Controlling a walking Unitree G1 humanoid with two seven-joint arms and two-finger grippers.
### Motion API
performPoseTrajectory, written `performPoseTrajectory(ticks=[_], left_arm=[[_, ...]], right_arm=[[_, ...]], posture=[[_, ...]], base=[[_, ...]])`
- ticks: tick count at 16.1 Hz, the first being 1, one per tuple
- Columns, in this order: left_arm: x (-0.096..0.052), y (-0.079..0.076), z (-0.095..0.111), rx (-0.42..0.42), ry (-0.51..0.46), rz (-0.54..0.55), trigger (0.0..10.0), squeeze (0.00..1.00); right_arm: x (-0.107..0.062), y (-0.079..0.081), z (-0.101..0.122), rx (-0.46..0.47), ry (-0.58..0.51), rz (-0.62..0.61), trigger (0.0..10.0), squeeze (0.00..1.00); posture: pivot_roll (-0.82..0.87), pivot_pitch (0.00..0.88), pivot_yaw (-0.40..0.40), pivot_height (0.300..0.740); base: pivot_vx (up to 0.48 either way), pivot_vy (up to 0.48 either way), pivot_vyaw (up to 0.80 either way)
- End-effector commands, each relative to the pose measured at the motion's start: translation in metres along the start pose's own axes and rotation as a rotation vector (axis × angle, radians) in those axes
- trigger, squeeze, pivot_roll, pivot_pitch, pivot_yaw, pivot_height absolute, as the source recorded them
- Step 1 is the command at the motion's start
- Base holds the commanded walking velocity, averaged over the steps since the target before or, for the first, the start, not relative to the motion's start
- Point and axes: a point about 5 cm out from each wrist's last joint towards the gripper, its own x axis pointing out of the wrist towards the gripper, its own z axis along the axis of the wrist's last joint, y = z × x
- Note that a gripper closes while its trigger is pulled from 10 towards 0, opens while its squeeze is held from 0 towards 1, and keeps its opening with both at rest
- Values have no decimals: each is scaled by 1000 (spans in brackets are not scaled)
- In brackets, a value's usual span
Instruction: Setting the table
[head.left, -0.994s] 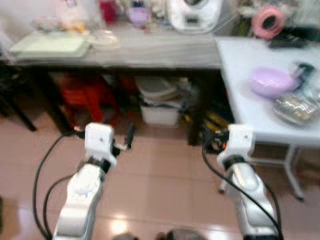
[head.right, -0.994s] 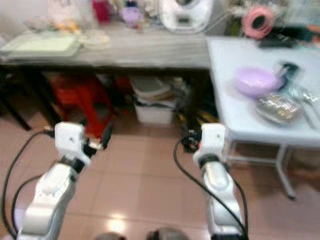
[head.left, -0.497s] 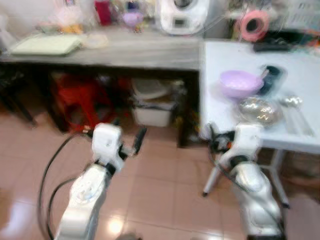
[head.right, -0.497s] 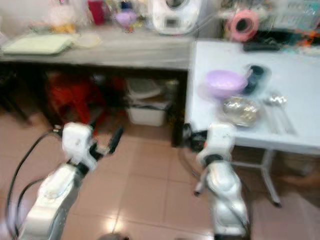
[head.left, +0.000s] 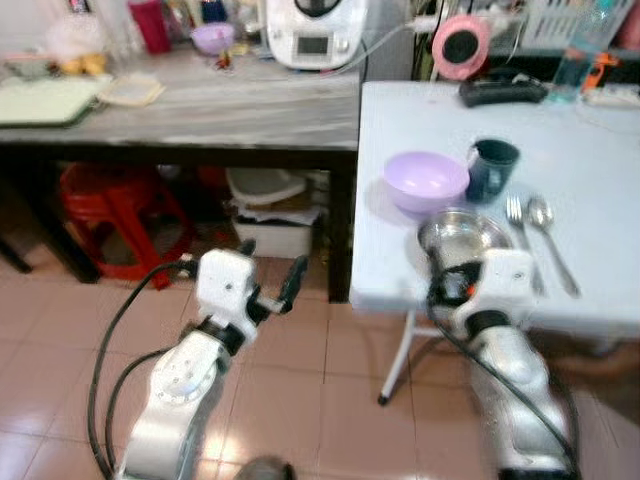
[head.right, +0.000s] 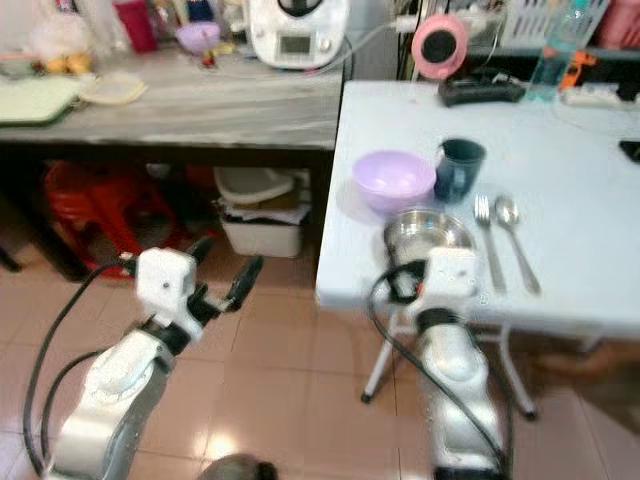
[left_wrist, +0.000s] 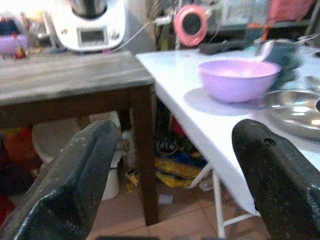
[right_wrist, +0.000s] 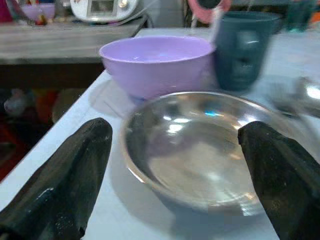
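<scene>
On the white table (head.left: 600, 150) stand a purple bowl (head.left: 426, 180), a dark teal cup (head.left: 492, 168) and a steel bowl (head.left: 462, 232), with a fork (head.left: 520, 225) and a spoon (head.left: 545, 225) lying to their right. My right gripper (right_wrist: 175, 131) is open at the table's near edge, its fingers either side of the steel bowl (right_wrist: 200, 145) and just short of it. My left gripper (head.left: 272, 262) is open and empty, held over the floor to the left of the white table.
A grey wooden table (head.left: 200, 105) adjoins on the left, carrying a white appliance (head.left: 310, 30), a green tray (head.left: 40, 100) and small items. Under it are a red stool (head.left: 110, 200) and white bins (head.left: 270, 215). A pink round object (head.left: 460, 40) stands at the back.
The whole view has swung right and drawn closer to the white table. My right gripper has come from over the floor to the table's edge at the steel bowl.
</scene>
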Motion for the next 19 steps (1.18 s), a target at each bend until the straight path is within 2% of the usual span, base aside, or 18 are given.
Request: performPoseTrajectory(ticks=[1,4,10,12,15,19], left_arm=[[2,-1,5,-12,-17,-13,10000,0],[1,-1,10,-48,-59,-6,10000,0],[0,1,13,-41,-65,-6,10000,0],[0,1,13,-39,-65,-8,10000,0],[-2,0,13,-42,-65,-17,10000,0],[-1,0,13,-40,-64,-25,10000,0]], right_arm=[[-1,-5,5,-12,-19,-15,10000,0],[-1,-5,5,-13,-17,-16,10000,0],[-2,-6,3,-27,-7,-36,10000,0],[-5,-18,-4,-64,33,-106,10000,0],[-13,-41,-12,-64,84,-226,10000,0],[-13,-45,-16,-11,114,-244,10000,0]], posture=[[5,34,34,740],[8,40,31,740],[10,48,28,740],[12,50,28,740],[6,52,29,740],[2,57,30,740]], base=[[458,0,0],[153,0,0],[0,0,0],[0,0,0],[0,0,0],[0,0,0]])
